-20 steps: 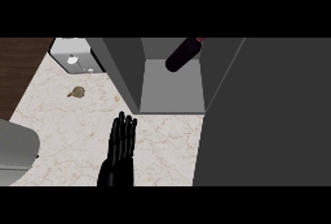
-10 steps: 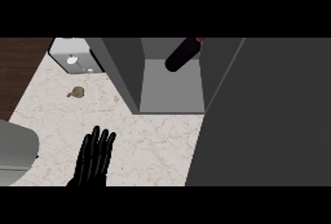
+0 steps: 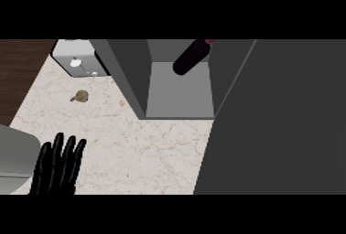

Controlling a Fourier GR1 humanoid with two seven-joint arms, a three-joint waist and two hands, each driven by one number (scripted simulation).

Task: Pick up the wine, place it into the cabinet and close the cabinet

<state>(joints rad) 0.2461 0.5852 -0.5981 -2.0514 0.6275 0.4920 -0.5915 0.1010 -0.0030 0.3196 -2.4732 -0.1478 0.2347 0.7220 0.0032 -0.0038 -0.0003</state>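
Risks, left to right:
- Left hand point(image 3: 57, 167): low at the left of the counter point(image 3: 135, 151), fingers straight, holding nothing, well apart from the cabinet point(image 3: 179, 93). Probably too far off to steady anything.
- Cabinet: stands open with the wine point(image 3: 191, 57) already inside. The bottle appears tilted, so a door swung shut could jar it or catch on it.
- Door point(image 3: 277, 119): the broad dark panel at right, not yet closed. The right hand shows nowhere, so its state is unknown.

Wine: slim dark bottle, dark red at its top end, towards the back of the cabinet
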